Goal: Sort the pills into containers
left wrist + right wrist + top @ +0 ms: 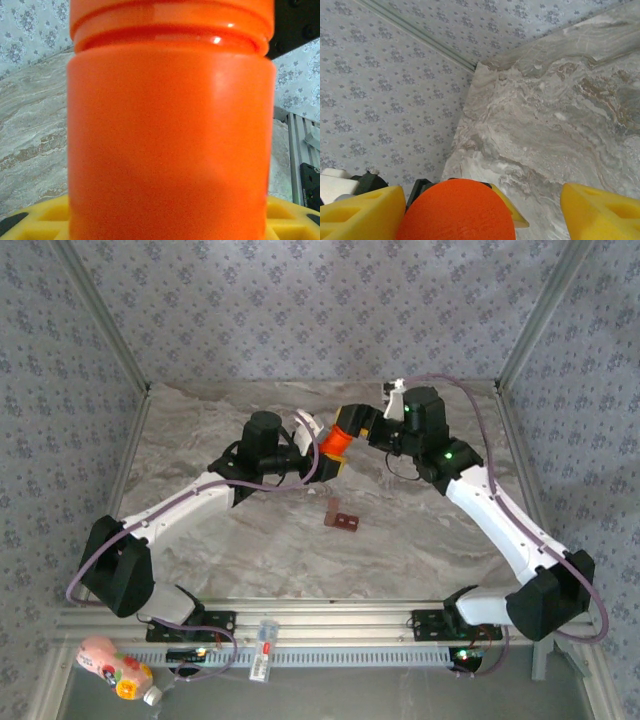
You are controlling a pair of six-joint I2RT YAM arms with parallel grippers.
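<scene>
One pink bottle (113,668) is lying on its side at the far left, off the table (220,540), by the near rail. Two arms are reaching in from the near edge and meeting toward the back of the marble top. The left fingers (50,212), yellow, are clamping on the one orange bottle (337,443), holding it up off the table; in the left wrist view its body is sitting right between them, with its ridged neck at the top. One strip of containers (342,518), dark reddish-brown, is lying flat on the table near the middle, nearer the arm bases than the held bottle and apart from it; two square compartments can be seen on it. The right fingers (600,210) are standing apart on either side of the bottle's rounded orange end, one close beside it, the other well clear.
</scene>
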